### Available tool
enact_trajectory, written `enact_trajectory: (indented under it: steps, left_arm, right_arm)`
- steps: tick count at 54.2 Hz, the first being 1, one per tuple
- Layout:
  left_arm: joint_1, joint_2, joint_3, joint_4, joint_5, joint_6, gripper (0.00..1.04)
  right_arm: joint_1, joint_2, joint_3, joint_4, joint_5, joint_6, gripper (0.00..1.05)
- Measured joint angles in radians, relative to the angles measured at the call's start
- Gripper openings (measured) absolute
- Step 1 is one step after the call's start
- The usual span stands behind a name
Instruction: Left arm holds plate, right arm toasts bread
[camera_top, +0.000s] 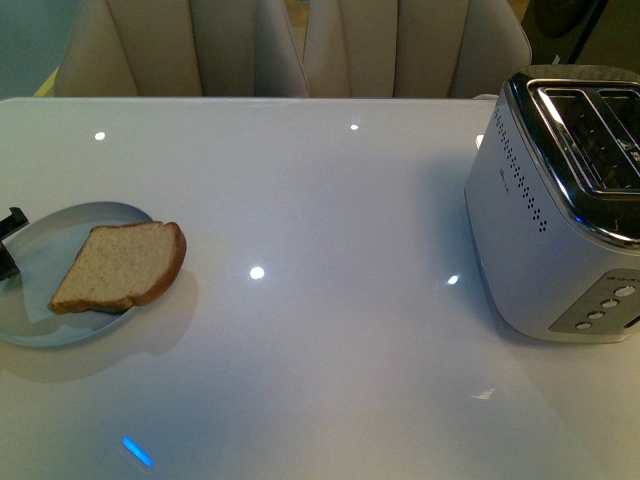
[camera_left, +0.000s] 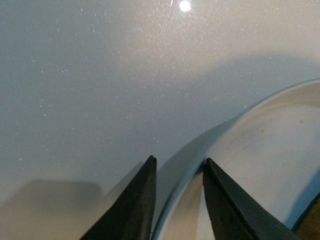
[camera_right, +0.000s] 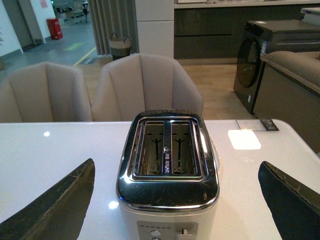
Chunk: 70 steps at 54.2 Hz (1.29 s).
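Note:
The pale blue plate (camera_top: 40, 250) rests on the white table at the left. A brown bread slice (camera_top: 122, 266) lies on it, its rounded top reaching over the right rim. My left gripper (camera_top: 6, 245) shows only as black fingers at the left frame edge, closing on the plate's rim. In the left wrist view the two dark fingers (camera_left: 135, 205) straddle the plate rim (camera_left: 192, 155). My right gripper (camera_right: 175, 200) is open and empty, its fingers (camera_right: 55, 210) wide apart on either side of the toaster (camera_right: 167, 190). The right arm is out of the front view.
The white and chrome two-slot toaster (camera_top: 560, 200) stands at the table's right edge, both slots (camera_right: 165, 147) empty. Beige chairs (camera_top: 290, 45) stand behind the table's far edge. The glossy tabletop (camera_top: 330, 250) lies between plate and toaster.

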Motion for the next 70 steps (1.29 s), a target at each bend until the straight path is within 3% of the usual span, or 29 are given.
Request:
enact_trajectory:
  steps: [7,24,38,56,70]
  left_arm:
    - [0.003,-0.013,-0.024,0.000,0.076,-0.072,0.03]
    - [0.003,-0.093,-0.115,0.054,0.154,-0.247,0.03]
    - [-0.030,-0.215,-0.161,0.046,0.182,-0.259,0.03]
    - [-0.158,-0.391,-0.169,-0.023,0.208,-0.297,0.03]
    - [-0.322,-0.525,-0.174,-0.068,0.204,-0.338,0.03]
  right_arm:
    - [0.000,0.000,0.000,0.000,0.000,0.000,0.96]
    - [0.000,0.000,0.000,0.000,0.000,0.000,0.96]
    - [0.000,0.000,0.000,0.000,0.000,0.000,0.96]
    - [0.000,0.000,0.000,0.000,0.000,0.000,0.96]
    - [0.000,0.000,0.000,0.000,0.000,0.000,0.96]
